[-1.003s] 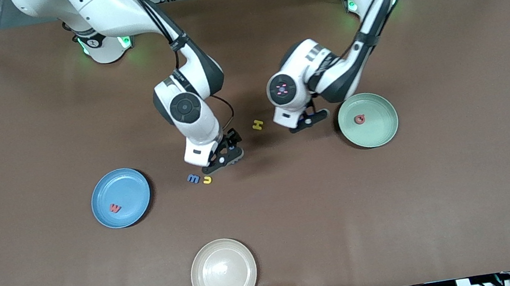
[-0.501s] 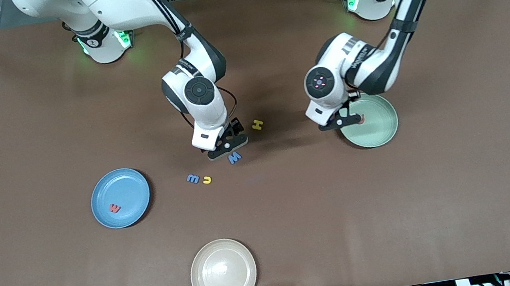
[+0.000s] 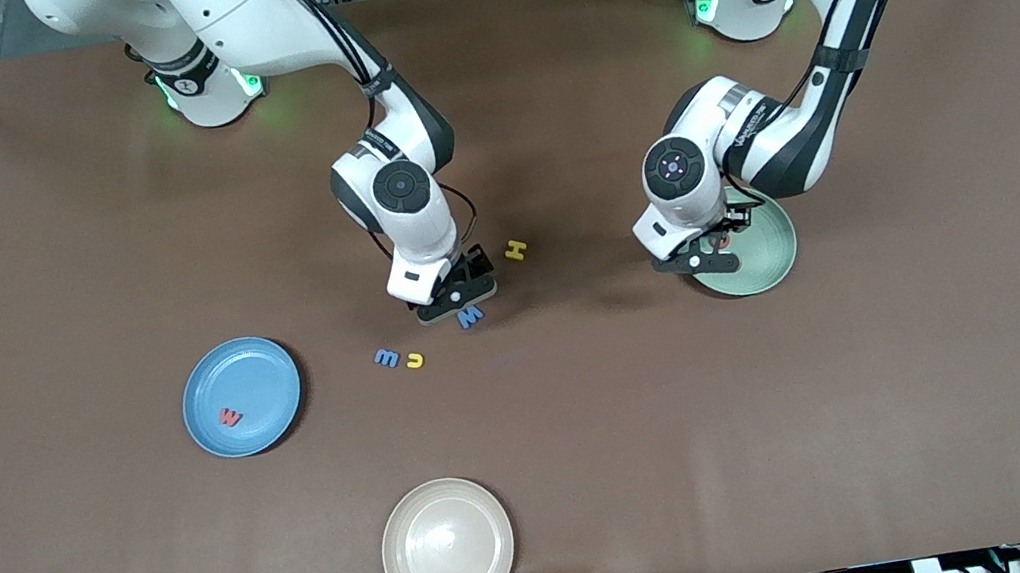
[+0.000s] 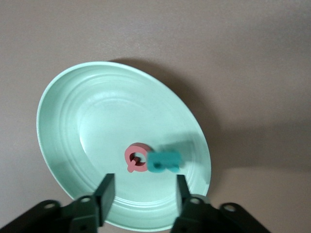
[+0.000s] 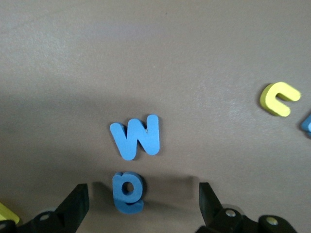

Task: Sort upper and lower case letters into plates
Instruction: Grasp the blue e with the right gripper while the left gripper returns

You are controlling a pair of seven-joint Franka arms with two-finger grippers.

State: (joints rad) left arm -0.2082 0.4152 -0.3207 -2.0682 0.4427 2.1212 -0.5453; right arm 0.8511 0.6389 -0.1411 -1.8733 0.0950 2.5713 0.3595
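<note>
Letters part-sorted: teal one [image 4: 164,162] lying beside red [image 4: 136,158] in mint plate [image 4: 73,111] under empty, parted left gripper [image 4: 144,178]; right gripper [image 5: 143,187], wide, over round blue letter beside blue W [image 5: 136,137] at 7 o'clock of H [image 3: 516,249], needs lowering, pinching.

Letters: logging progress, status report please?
Left pincer open over mint plate, teal letter beside red one. Right pincer open over round blue letter. Nothing obstructing.

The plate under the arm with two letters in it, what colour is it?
Pale mint green plate, clearest in the left wrist view.
</note>
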